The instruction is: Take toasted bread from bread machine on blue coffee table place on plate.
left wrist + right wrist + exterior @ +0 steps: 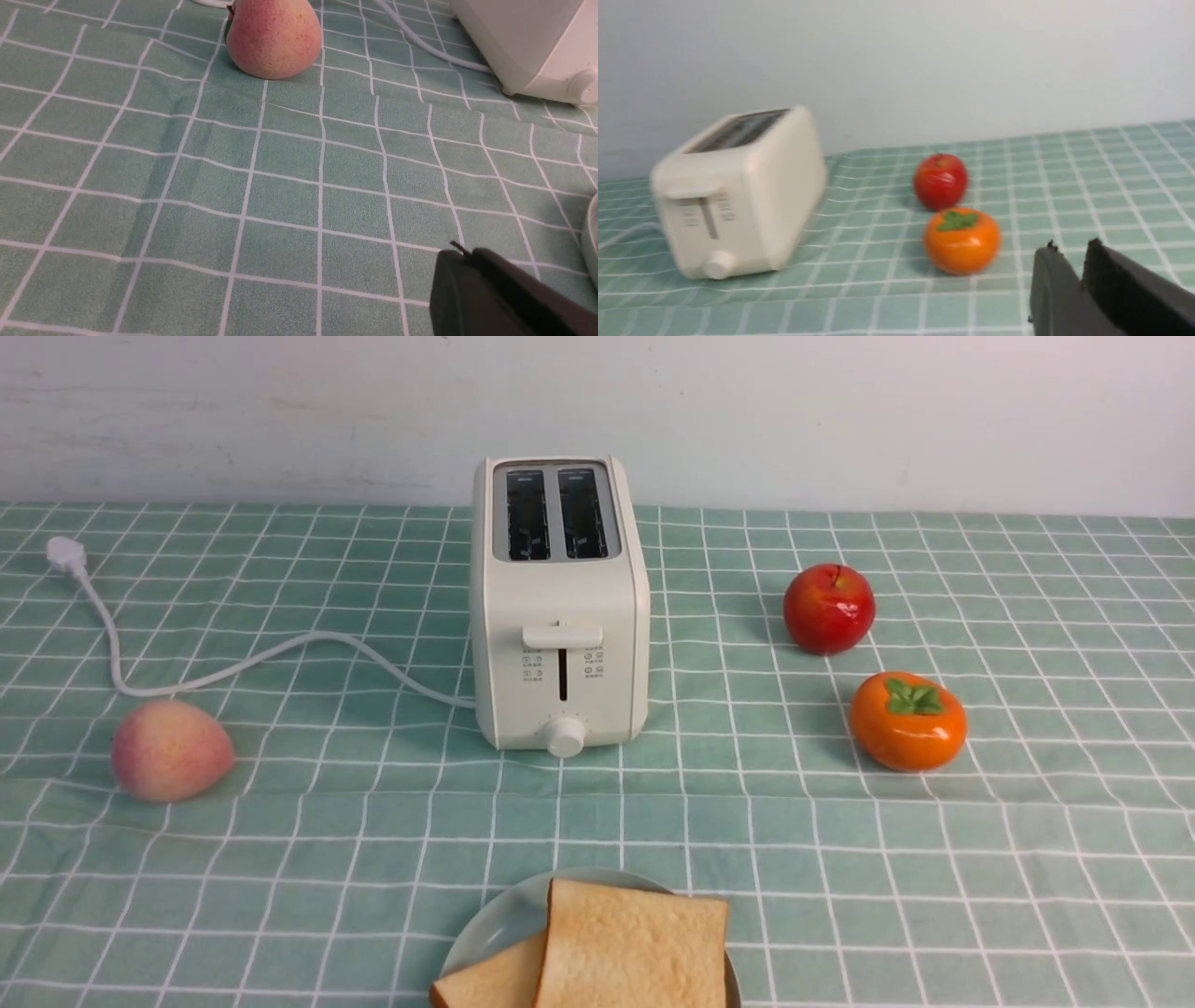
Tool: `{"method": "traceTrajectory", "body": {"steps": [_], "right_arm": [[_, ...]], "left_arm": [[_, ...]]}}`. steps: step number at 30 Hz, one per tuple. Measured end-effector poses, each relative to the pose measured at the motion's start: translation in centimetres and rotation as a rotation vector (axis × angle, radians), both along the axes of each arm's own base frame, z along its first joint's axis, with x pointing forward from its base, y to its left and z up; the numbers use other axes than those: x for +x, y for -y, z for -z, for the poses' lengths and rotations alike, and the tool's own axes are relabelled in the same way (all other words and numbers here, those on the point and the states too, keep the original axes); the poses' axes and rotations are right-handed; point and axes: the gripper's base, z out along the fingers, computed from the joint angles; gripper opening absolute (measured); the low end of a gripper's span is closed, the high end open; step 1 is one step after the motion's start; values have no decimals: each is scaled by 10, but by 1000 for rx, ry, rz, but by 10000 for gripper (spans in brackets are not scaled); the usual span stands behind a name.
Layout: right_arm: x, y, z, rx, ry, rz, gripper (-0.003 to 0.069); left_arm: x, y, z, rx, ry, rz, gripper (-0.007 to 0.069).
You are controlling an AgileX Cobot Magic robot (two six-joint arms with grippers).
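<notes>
Nearest my front camera sit two square slices of toasted bread point(630, 943), pale tan with orange-brown crust, overlapping on the round pale blue-green plate point(495, 924) at the near edge of the blue coffee table point(327, 859), its teal-green cloth gridded in white. The upper slice lies flat with its edges roughly square to me; the lower one pokes out from beneath on the left, turned at an angle. Going left to right across the front view, I count one white plug and cord point(187, 681), one pink-yellow peach point(171, 749), one cream-white two-slot bread machine point(558, 607), one glossy red apple point(828, 609) and one orange persimmon with a green leaf cap point(907, 721). The bread machine's long axis runs away from me, lever and round knob facing me, both slots dark and empty. Neither arm appears in the front view; only the wrist cameras show them. The left wrist view shows the left gripper point(467, 261), its dark fingers pressed together on nothing, low over bare cloth with the peach beyond. The right wrist view, blurred, shows the right gripper point(1069, 261) with a narrow gap between its fingers, holding nothing, near the persimmon.
</notes>
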Motion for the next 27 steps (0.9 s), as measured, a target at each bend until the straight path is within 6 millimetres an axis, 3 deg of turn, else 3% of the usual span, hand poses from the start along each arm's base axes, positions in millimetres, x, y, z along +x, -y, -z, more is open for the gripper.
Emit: {"method": "traceTrajectory", "body": {"steps": [7,27], "right_arm": [[-1,9,65,-3,-214,162,108],[-2,10,66,3,-232,178,126]], "left_arm": [[0,0,0,0,-3,0,8],[0,0,1,0,-4,0,17]]}}
